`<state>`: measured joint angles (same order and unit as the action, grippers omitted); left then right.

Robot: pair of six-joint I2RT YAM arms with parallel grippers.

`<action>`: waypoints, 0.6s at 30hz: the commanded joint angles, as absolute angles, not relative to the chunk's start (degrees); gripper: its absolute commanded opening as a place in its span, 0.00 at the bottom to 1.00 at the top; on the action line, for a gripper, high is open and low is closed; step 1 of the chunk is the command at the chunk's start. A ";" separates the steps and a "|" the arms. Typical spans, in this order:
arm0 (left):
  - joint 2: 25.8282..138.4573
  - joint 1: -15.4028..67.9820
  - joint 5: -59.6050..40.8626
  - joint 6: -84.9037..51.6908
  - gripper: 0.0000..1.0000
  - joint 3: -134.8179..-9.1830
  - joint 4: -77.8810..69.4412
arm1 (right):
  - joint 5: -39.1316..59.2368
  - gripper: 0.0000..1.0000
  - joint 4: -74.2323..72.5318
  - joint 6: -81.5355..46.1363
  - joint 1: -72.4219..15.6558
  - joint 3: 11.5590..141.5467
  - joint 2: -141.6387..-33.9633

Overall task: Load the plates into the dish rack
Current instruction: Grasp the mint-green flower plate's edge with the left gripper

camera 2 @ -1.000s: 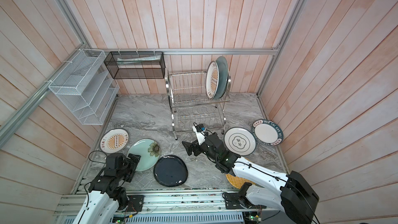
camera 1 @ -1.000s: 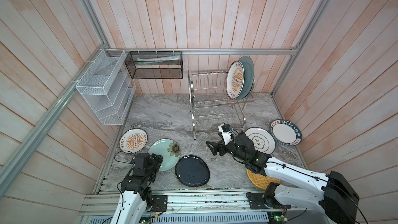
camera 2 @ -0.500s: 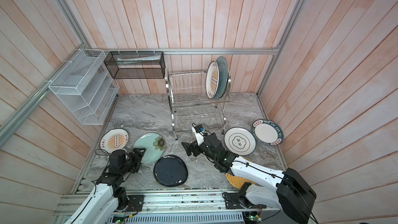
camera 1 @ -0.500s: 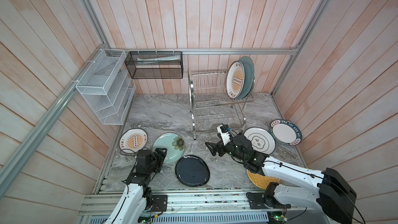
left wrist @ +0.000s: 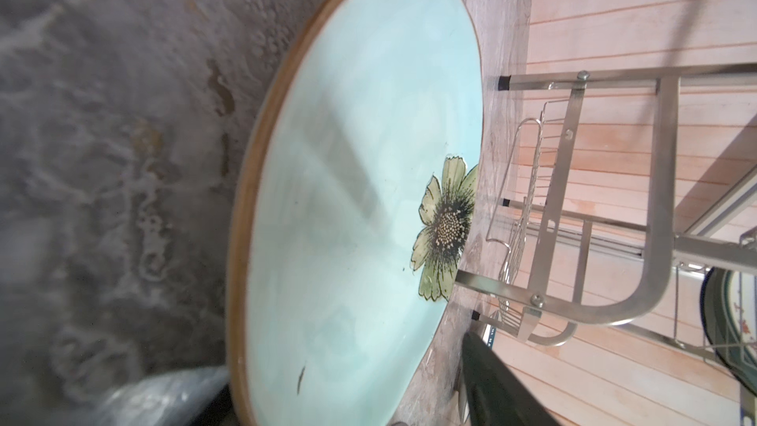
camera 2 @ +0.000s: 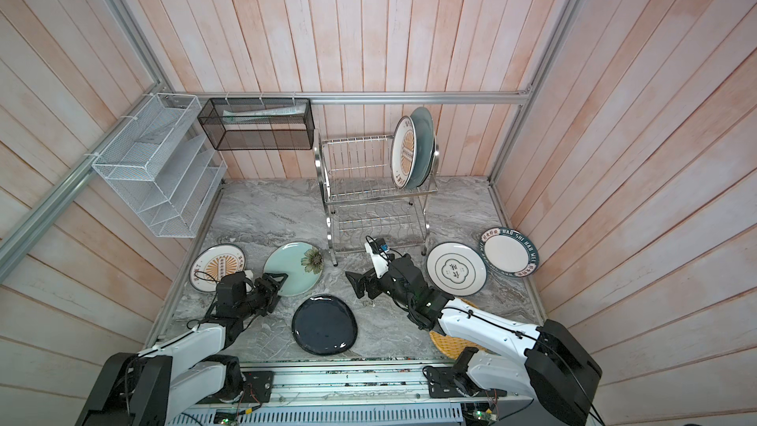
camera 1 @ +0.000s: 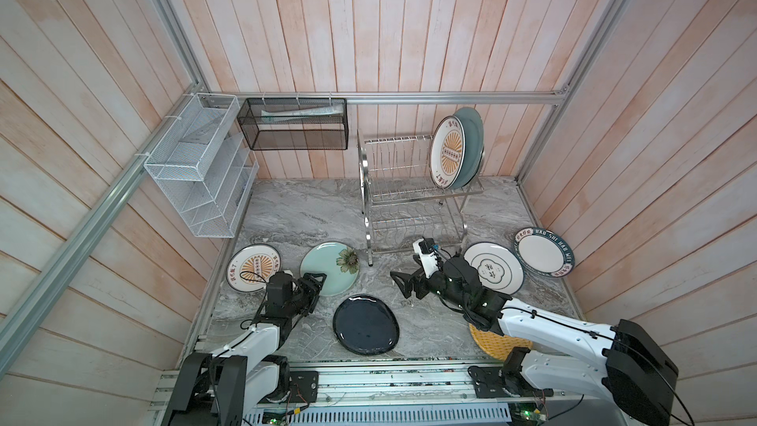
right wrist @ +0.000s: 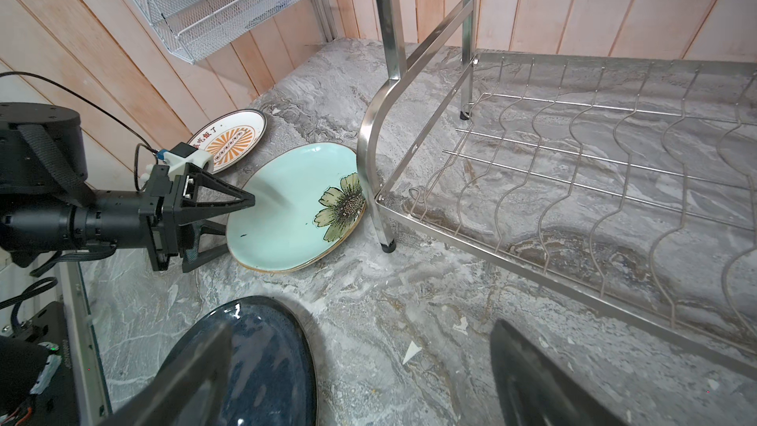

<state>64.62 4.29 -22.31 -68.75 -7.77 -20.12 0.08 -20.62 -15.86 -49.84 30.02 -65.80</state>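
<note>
Left pincer (camera 1: 319, 280): it sits low at the lower left of a top view. The jaws stand apart, one finger over and one under the near rim of the pale green flowered plate (right wrist: 286, 219), not pinching yet. A plate lying flat offers only its edge, I reckon.
Pale green flowered plate: flat on the marble table (camera 1: 307, 206), just beside the rack's front left leg.
Right pincer (right wrist: 362, 329): spread wide and empty. It hovers over bare table between the dark navy plate (camera 1: 366, 323) and the rack's lower tier, out of the other arm's way by the look of it.
Dish rack (camera 1: 362, 174): centre back, by the wall. The orange-sunburst plate (camera 1: 448, 153) and the grey-blue plate (camera 1: 473, 133) stand on edge at the upper tier's right end, kept upright by the prongs. The slots to their left are free.
On the table: a second sunburst plate (camera 1: 254, 268), two white lettered plates (camera 1: 493, 268), and a yellow woven plate (camera 1: 487, 342) partly under the right arm.
Step, as I judge: taking hold of the green plate.
</note>
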 commanded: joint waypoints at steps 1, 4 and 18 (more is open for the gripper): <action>67.18 4.13 -20.45 -69.40 0.65 -6.11 -15.77 | 0.33 0.98 -21.18 -15.47 -50.01 29.84 -65.83; 67.68 4.04 -19.06 -70.09 0.59 -6.01 -14.74 | 0.32 0.98 -21.08 -15.53 -50.02 29.82 -65.75; 70.55 3.96 -16.53 -72.89 0.35 -6.42 -14.48 | -0.55 0.98 -20.48 -15.56 -50.01 30.15 -66.16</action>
<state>68.16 4.16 -19.70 -73.03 -7.68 -21.39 0.01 -20.56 -15.88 -49.84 30.02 -65.80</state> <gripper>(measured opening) 0.361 0.978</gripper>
